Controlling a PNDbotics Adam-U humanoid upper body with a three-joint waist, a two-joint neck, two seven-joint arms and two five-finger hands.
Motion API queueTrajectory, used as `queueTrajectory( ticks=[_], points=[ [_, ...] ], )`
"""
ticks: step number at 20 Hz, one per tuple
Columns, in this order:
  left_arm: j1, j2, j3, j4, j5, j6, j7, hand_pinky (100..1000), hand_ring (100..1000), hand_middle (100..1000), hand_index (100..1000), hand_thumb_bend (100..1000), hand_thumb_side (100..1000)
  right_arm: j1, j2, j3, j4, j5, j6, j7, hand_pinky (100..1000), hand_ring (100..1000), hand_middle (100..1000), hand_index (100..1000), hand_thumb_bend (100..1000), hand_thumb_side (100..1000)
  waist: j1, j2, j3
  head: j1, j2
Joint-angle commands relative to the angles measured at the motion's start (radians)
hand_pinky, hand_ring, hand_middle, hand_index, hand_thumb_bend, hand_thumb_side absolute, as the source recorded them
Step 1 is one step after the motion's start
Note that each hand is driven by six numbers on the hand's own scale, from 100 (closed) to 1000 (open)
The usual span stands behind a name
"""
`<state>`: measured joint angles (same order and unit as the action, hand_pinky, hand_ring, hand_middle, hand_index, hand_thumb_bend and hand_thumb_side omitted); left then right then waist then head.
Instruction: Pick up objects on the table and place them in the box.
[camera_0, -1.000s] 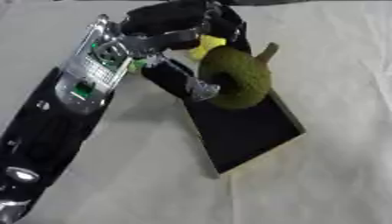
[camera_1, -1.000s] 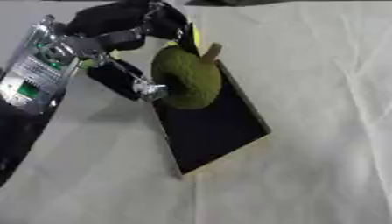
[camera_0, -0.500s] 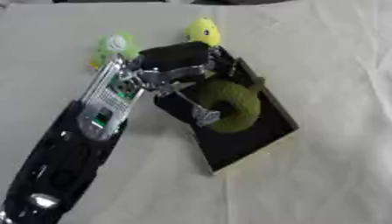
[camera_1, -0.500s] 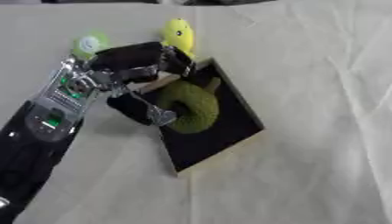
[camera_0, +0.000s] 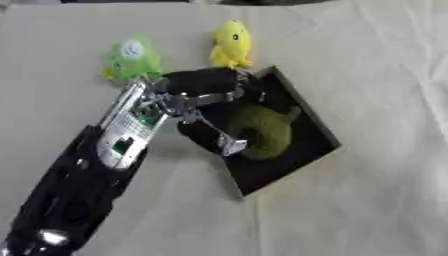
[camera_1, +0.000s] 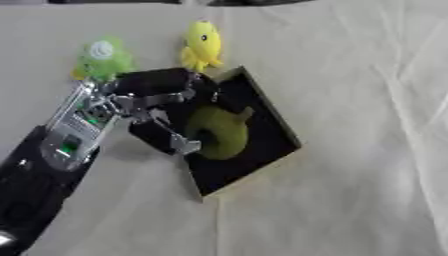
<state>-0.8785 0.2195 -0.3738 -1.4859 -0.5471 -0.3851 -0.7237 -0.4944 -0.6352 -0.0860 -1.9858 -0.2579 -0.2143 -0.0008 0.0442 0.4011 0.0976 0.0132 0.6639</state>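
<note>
An olive green plush toy (camera_0: 261, 131) lies low inside the black open box (camera_0: 302, 150) in the middle of the cloth-covered table. My left hand (camera_0: 203, 85) reaches in from the lower left over the box's upper left corner. Its fingers (camera_0: 229, 145) curl against the olive toy's left side but no longer hold it. A yellow plush toy (camera_0: 231, 43) stands just behind the box. A light green plush toy (camera_0: 131, 58) sits to its left, beside my wrist. My right hand shows in neither view.
The table is covered by a pale wrinkled cloth (camera_0: 376, 200). My left forearm (camera_0: 87, 175) crosses the lower left of the view. The box lies turned at an angle, one corner pointing toward the yellow toy.
My left hand has come down, bringing the yellow and green toys into view. My left hand has lowered the olive toy from above the box's far end down into the box.
</note>
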Motion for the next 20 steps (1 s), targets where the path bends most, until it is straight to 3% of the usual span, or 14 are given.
queueTrajectory(
  ticks=[1,2,3,5,7,11,16,18,19,20],
  points=[
    [-0.011,0.009,-0.003,-0.01,-0.017,-0.177,-0.176,962,861,806,911,100,286,-0.008,-0.027,-0.013,-0.014,0.0,0.0,-0.003,899,867,637,779,100,524,-0.004,-0.026,-0.002,0.004,0.003],
    [-0.011,0.01,-0.003,-0.009,-0.027,-0.192,-0.18,970,869,813,915,100,325,-0.007,-0.027,-0.013,-0.014,0.0,0.001,-0.003,899,867,637,779,100,524,-0.004,-0.026,-0.002,0.004,0.003],
    [-0.01,0.012,-0.003,-0.008,-0.039,-0.207,-0.182,995,889,828,926,100,465,-0.006,-0.027,-0.013,-0.014,0.0,0.001,-0.003,899,867,637,779,100,524,-0.003,-0.025,-0.002,0.004,0.003],
    [-0.008,0.015,0.0,-0.001,-0.064,-0.235,-0.183,1000,899,835,933,100,588,-0.006,-0.027,-0.014,-0.014,0.0,0.002,-0.003,899,867,637,779,100,524,-0.003,-0.025,-0.002,0.004,0.002],
    [-0.005,0.018,0.015,0.008,-0.083,-0.256,-0.183,1000,904,840,936,100,652,-0.005,-0.026,-0.014,-0.014,0.0,0.002,-0.003,899,867,636,779,100,524,-0.003,-0.025,-0.002,0.005,0.002],
    [0.002,0.026,0.057,-0.007,-0.072,-0.26,-0.183,1000,898,834,930,100,677,-0.004,-0.025,-0.016,-0.014,0.0,0.003,-0.004,899,867,636,779,100,524,-0.005,-0.025,0.0,0.004,-0.001],
    [0.008,0.043,0.09,-0.056,-0.014,-0.229,-0.183,990,881,811,918,100,572,-0.003,-0.025,-0.016,-0.014,0.0,0.004,-0.006,899,867,635,779,100,523,-0.008,-0.025,0.002,0.004,-0.004],
    [0.011,0.056,0.115,-0.088,0.015,-0.204,-0.183,981,874,805,917,100,440,-0.002,-0.025,-0.017,-0.014,0.0,0.004,-0.008,899,867,635,779,100,522,-0.009,-0.026,0.002,0.004,-0.005],
    [0.011,0.066,0.132,-0.107,0.029,-0.19,-0.181,972,869,799,912,100,298,-0.001,-0.025,-0.018,-0.014,0.001,0.004,-0.009,899,867,635,779,100,522,-0.01,-0.026,0.004,0.003,-0.007],
    [0.011,0.079,0.152,-0.129,0.044,-0.176,-0.173,967,866,797,909,100,264,0.0,-0.025,-0.019,-0.014,0.001,0.003,-0.01,899,867,635,779,100,522,-0.011,-0.026,0.005,0.002,-0.008]
  ],
)
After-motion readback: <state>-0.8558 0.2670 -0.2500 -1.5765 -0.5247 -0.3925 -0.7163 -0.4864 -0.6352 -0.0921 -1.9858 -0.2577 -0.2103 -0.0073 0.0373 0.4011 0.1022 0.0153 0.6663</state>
